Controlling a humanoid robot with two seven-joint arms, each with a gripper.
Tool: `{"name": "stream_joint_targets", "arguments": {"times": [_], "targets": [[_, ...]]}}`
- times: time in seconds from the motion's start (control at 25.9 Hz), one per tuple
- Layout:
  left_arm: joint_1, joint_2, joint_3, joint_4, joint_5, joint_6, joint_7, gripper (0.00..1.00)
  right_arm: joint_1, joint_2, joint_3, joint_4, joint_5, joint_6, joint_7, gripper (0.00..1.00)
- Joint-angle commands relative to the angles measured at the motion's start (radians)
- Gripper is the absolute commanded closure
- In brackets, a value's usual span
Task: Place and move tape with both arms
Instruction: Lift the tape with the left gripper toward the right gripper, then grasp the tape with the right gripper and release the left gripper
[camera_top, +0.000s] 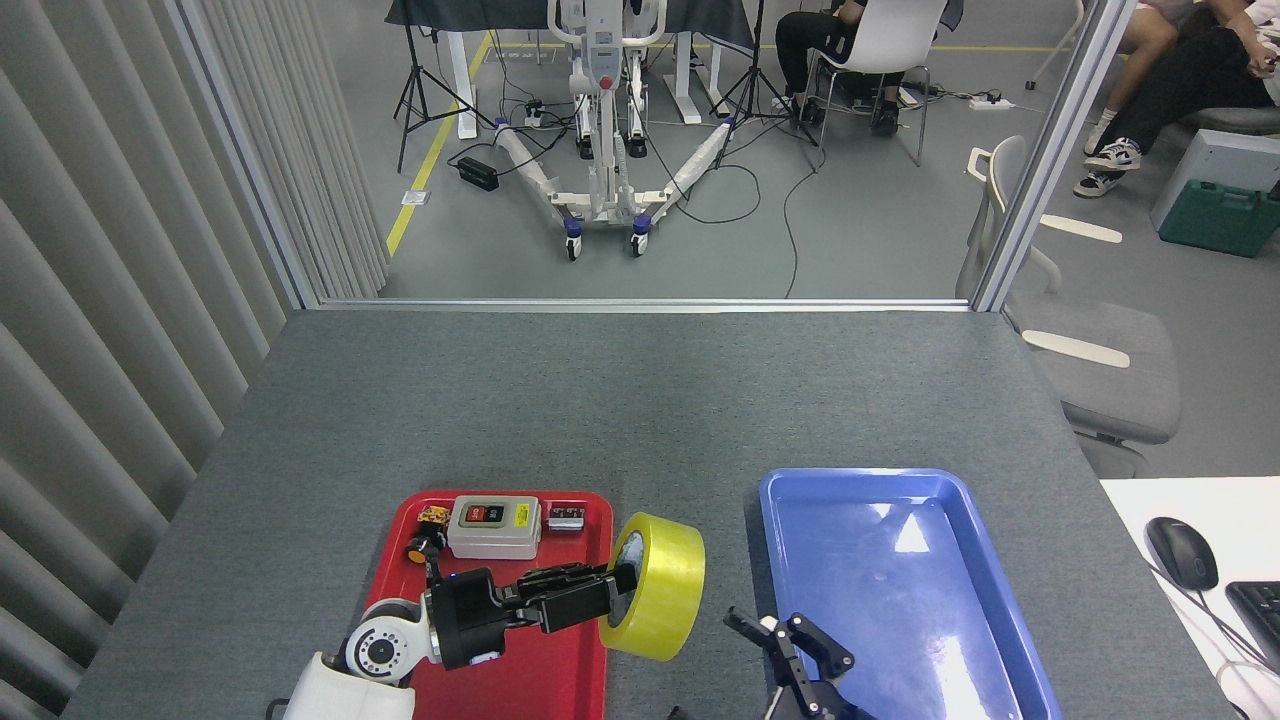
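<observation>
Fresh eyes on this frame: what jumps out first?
The wide roll of translucent yellow packing tape, held on edge by the left hand between the red plastic tray and the empty blue plastic tray. Next, the right hand, fingers spread, rising at the bottom edge beside the blue tray's left rim, close to the tape.

grey floor, ribbed wall panels, white chair, tripods.
</observation>
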Motion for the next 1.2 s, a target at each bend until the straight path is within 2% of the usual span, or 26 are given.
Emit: {"name": "stream_joint_targets", "arguments": {"times": [0.0,0.08,0.19,0.23,0.39,0.43,0.5,0.58,0.62,0.77,0.81,0.93,1.0,1.08,1.16], "targets": [[0.001,0.0,-0.001,-0.001,-0.001,0.0,0.0,1.0,-0.049,0.01,0.114,0.013,0.019,0.069,0.0,0.01],[0.004,0.002,-0.001,-0.011,-0.002,0.0,0.0,1.0,-0.064,0.018,0.143,0.026,0.022,0.095,0.0,0.02],[0.012,0.002,-0.017,-0.017,-0.002,0.0,0.0,1.0,-0.063,0.03,0.152,0.03,0.036,0.097,0.002,0.18],[0.012,0.002,-0.02,-0.018,-0.002,0.0,0.0,1.0,-0.061,0.032,0.152,0.035,0.037,0.097,0.002,0.25],[0.03,0.006,-0.024,-0.054,-0.002,0.0,0.0,1.0,-0.061,0.032,0.151,0.047,0.039,0.102,0.003,0.69],[0.033,0.006,-0.024,-0.066,-0.002,0.0,0.0,1.0,-0.061,0.03,0.151,0.049,0.042,0.105,0.003,0.77],[0.038,0.006,-0.026,-0.075,-0.002,0.0,0.0,1.0,-0.06,0.03,0.151,0.047,0.048,0.108,0.003,0.9],[0.043,0.008,-0.026,-0.075,-0.002,0.0,0.0,1.0,-0.058,0.03,0.148,0.047,0.051,0.108,0.003,0.97],[0.043,0.008,-0.026,-0.075,-0.002,0.0,0.0,0.94,-0.058,0.03,0.148,0.047,0.05,0.108,0.002,1.0],[0.038,0.011,-0.017,-0.077,0.01,0.0,0.007,0.05,-0.058,0.032,0.146,0.044,0.05,0.122,0.005,1.0],[0.038,0.011,-0.015,-0.077,0.005,0.0,0.007,0.0,-0.058,0.03,0.146,0.042,0.05,0.134,0.006,1.0],[0.061,0.026,0.0,-0.127,0.044,0.0,0.01,0.0,-0.057,0.03,0.137,0.042,0.05,0.177,0.006,1.0],[0.067,0.066,0.009,-0.144,0.057,0.009,0.027,0.0,-0.055,0.028,0.108,0.042,0.05,0.183,0.005,1.0],[0.089,0.138,0.008,-0.17,0.05,0.061,0.144,0.0,-0.047,0.027,0.05,0.042,0.043,0.184,0.006,1.0],[0.153,0.19,0.009,-0.212,0.019,0.074,0.352,0.0,-0.03,0.024,-0.007,0.041,0.037,0.206,0.008,1.0]]}}
